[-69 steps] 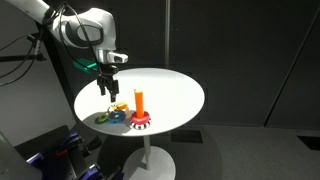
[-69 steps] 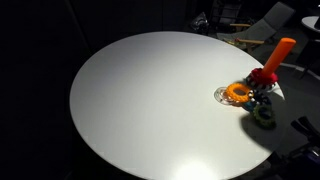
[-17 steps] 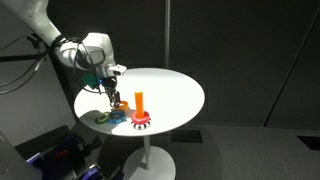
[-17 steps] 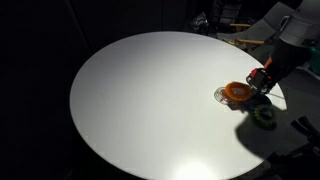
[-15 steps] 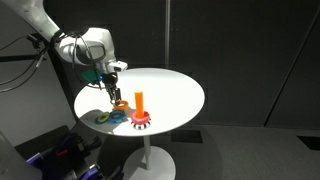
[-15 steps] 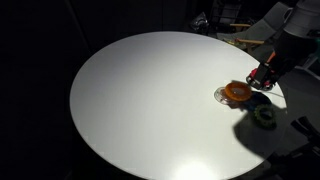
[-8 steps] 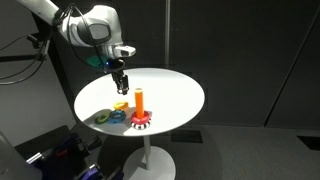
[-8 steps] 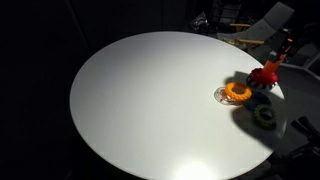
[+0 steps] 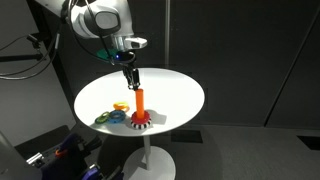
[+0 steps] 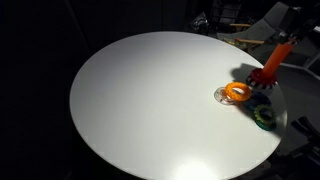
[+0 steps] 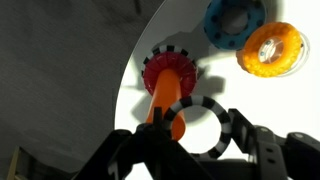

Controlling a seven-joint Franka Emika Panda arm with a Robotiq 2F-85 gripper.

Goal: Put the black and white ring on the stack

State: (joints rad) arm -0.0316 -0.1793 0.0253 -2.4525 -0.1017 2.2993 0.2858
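Note:
In the wrist view my gripper (image 11: 197, 131) is shut on the black and white ring (image 11: 200, 101), one finger on each side of it. The ring hangs beside the top of the stack's orange peg (image 11: 163, 103), overlapping its tip. The peg stands on a red base (image 11: 168, 72) with a black and white toothed edge. In an exterior view the gripper (image 9: 132, 79) points down just above the peg (image 9: 140, 100). From the opposite side the peg (image 10: 280, 55) shows at the table's far right, and the gripper there shows above it.
A yellow-orange ring (image 9: 120, 107) and a green and blue ring (image 9: 108, 118) lie on the round white table (image 9: 175, 90) beside the stack, near the table's edge. The wrist view shows them as a blue ring (image 11: 232, 20) and an orange ring (image 11: 272, 48).
The gripper has risen from beside the loose rings and moved across to just above the peg, carrying the black and white ring.

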